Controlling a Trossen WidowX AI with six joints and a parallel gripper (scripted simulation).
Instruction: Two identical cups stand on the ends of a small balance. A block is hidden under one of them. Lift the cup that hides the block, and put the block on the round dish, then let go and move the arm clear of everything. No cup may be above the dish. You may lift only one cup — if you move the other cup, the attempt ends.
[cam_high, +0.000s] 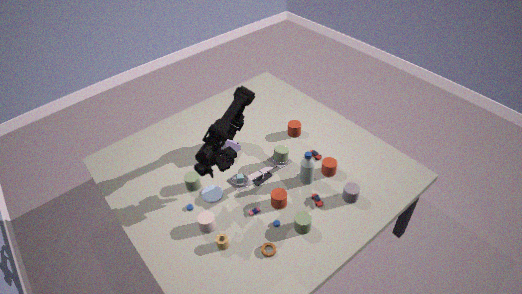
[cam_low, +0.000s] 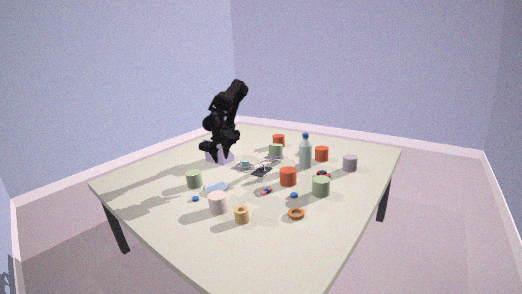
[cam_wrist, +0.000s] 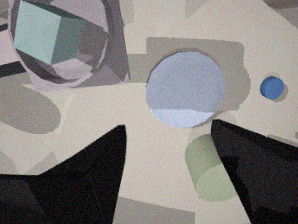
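Note:
The teal block (cam_high: 240, 178) (cam_low: 244, 163) (cam_wrist: 37, 32) lies uncovered on the near-left pan of the balance (cam_high: 259, 174) (cam_wrist: 118, 65). One green cup (cam_high: 281, 153) (cam_low: 275, 150) stands on the balance's far end. Another green cup (cam_high: 192, 181) (cam_low: 194, 179) (cam_wrist: 202, 160) stands on the table beside the round blue dish (cam_high: 212, 193) (cam_low: 216, 186) (cam_wrist: 185, 85), apart from it. The dish is empty, with no cup above it. My gripper (cam_high: 216, 173) (cam_low: 221, 160) (cam_wrist: 169, 129) is open and empty, in the air between block and green cup, higher than both.
A clear bottle (cam_high: 307, 171) (cam_low: 305, 154) stands right of the balance. A red cup (cam_high: 279, 198) (cam_low: 288, 176) stands in front of it. A pink cup (cam_high: 206, 222) (cam_low: 218, 202) and a small blue disc (cam_high: 190, 207) (cam_low: 195, 198) (cam_wrist: 272, 88) lie near the dish.

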